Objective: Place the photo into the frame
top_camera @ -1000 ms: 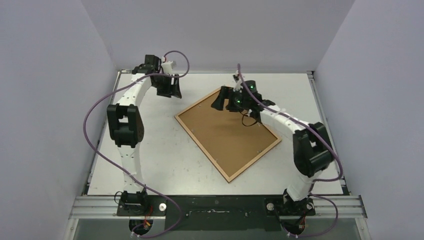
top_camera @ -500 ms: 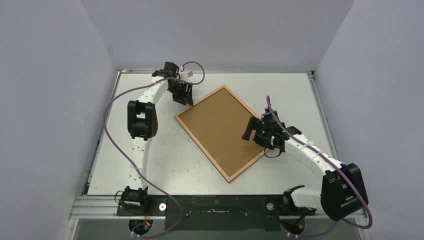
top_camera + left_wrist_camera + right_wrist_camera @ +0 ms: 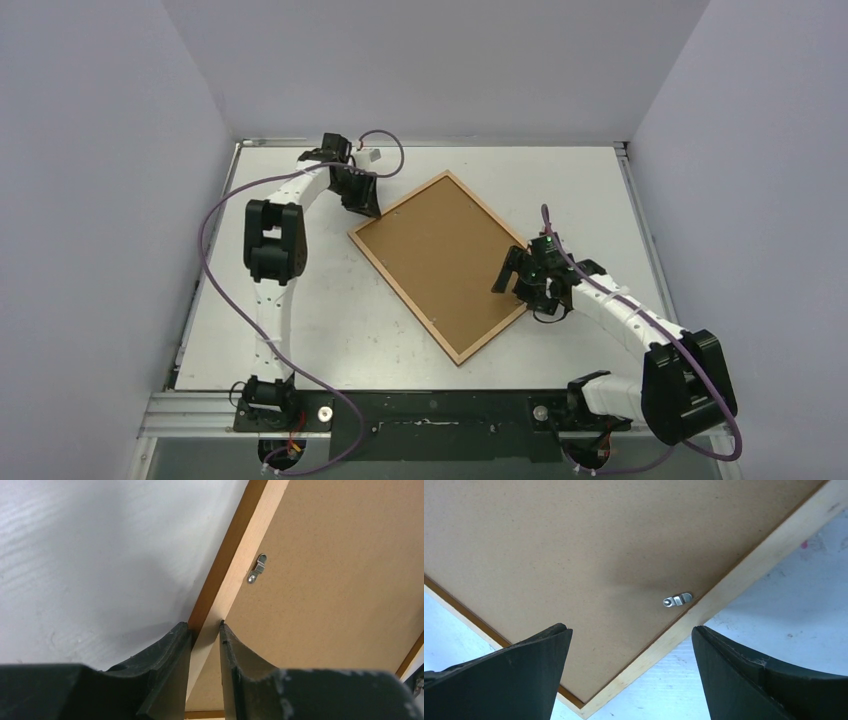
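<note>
The frame (image 3: 404, 298) lies face down and diagonal on the white table, with the plain brown backing sheet (image 3: 440, 260) set in it. The photo is hidden. My left gripper (image 3: 365, 200) is at the frame's far-left edge. In the left wrist view it (image 3: 205, 626) is shut on the pale moulding (image 3: 245, 540), one finger on each side. My right gripper (image 3: 512, 280) hovers over the frame's right corner. In the right wrist view it (image 3: 630, 630) is wide open and empty above the moulding (image 3: 744, 580) and the backing sheet (image 3: 599, 545).
Small metal turn clips sit on the backing near the moulding, one in the left wrist view (image 3: 257, 567) and one in the right wrist view (image 3: 678, 599). Pale walls enclose the table (image 3: 300, 330) on three sides. A black rail runs along the near edge (image 3: 430, 410).
My left gripper has moved down onto the frame's edge and closed on it. My right arm has swung from the frame's far corner to its right corner.
</note>
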`<state>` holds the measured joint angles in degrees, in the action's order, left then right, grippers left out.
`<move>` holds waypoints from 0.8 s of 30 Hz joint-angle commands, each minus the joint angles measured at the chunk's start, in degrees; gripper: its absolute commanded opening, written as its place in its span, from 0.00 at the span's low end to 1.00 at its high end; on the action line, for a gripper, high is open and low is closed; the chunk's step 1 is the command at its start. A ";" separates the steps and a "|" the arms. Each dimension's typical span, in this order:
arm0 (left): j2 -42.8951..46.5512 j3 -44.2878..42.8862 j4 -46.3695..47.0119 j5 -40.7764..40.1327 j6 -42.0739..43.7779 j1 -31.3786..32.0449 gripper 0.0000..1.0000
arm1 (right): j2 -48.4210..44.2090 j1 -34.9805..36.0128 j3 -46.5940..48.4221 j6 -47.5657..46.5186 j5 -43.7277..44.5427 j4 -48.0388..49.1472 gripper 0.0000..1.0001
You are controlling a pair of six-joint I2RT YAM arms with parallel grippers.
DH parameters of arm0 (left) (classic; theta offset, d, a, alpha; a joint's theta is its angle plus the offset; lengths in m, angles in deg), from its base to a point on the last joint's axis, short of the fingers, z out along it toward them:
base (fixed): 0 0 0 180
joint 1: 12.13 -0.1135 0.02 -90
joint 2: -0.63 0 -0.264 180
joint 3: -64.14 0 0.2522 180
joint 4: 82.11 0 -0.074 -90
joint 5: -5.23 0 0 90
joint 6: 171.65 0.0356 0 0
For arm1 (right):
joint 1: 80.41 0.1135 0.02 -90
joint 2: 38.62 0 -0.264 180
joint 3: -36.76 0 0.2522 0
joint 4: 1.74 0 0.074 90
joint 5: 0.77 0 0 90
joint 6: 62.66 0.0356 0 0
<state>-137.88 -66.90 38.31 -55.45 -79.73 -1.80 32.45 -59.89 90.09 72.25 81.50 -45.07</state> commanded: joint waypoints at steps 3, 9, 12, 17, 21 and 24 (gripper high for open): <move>5.77 9.88 1.96 -1.42 0.88 -2.73 0.23 | -2.05 -1.35 -1.69 1.23 0.17 -0.93 0.96; 8.20 14.89 2.52 -0.16 1.27 -3.17 0.21 | -3.11 -2.20 -3.90 1.98 -0.34 2.00 0.96; 10.89 18.79 3.15 1.15 1.11 -3.32 0.19 | -0.68 -3.30 -4.17 1.91 -2.13 7.74 0.96; 15.51 26.19 4.25 2.49 1.75 -3.49 0.18 | 5.40 -4.64 0.32 0.62 -3.64 13.72 0.96; 18.65 31.81 4.57 3.95 2.46 -3.37 0.17 | 9.97 -5.61 6.42 -1.06 -3.11 15.46 0.96; 20.46 35.06 4.82 4.57 3.27 -3.10 0.17 | 13.92 -6.45 11.24 -2.51 -2.11 16.25 0.96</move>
<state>-119.94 -36.32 46.09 -53.44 -78.05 -6.48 43.56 -66.01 93.22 71.11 81.15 -38.66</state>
